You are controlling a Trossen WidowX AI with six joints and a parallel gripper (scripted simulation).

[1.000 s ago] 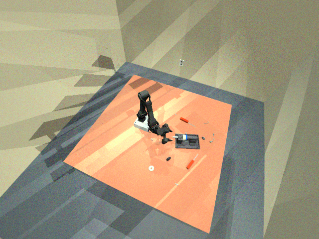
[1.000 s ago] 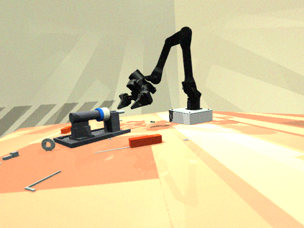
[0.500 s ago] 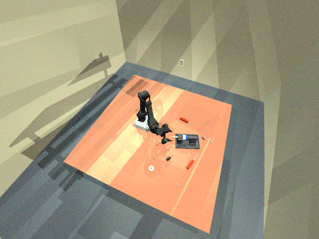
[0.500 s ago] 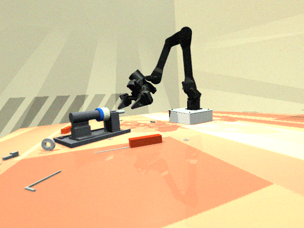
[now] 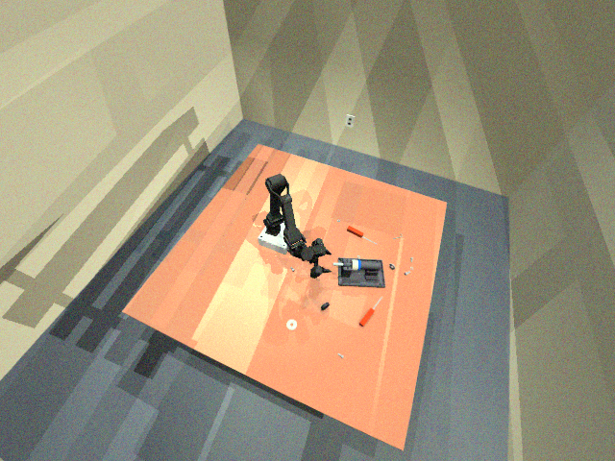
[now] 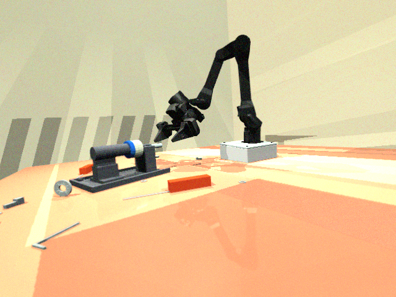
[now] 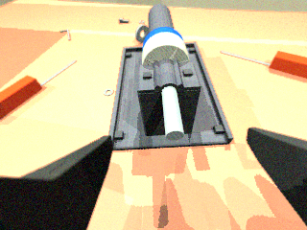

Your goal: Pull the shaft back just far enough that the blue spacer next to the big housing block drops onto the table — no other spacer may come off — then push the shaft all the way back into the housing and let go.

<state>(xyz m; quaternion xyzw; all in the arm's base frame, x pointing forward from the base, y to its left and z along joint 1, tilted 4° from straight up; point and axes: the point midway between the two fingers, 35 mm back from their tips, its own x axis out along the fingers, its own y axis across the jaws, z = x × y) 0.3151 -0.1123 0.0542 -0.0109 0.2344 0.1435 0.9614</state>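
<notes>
The grey housing block (image 5: 371, 264) (image 6: 108, 151) (image 7: 159, 18) stands on a dark base tray (image 5: 361, 286) (image 6: 127, 180). The blue spacer (image 5: 359, 264) (image 6: 129, 149) (image 7: 163, 33) sits against the housing's end. Whitish spacer material (image 5: 355, 264) (image 6: 138, 147) (image 7: 165, 47) lies between it and the support post (image 6: 149, 158) (image 7: 168, 74). The pale shaft (image 5: 337, 263) (image 6: 158, 145) (image 7: 172, 110) sticks out of the post toward the arm. My gripper (image 5: 330, 261) (image 6: 164, 140) (image 7: 178, 137) is open and empty, short of the shaft's end, with one finger either side of its line.
One orange screwdriver (image 5: 355, 230) (image 6: 189, 184) (image 7: 19, 95) lies beside the tray, another (image 5: 367, 316) (image 7: 290, 64) on its other side. A grey ring (image 5: 391, 266) (image 6: 57, 189) is beyond the housing. A white washer (image 5: 287, 324) and a dark object (image 5: 325, 305) lie farther off.
</notes>
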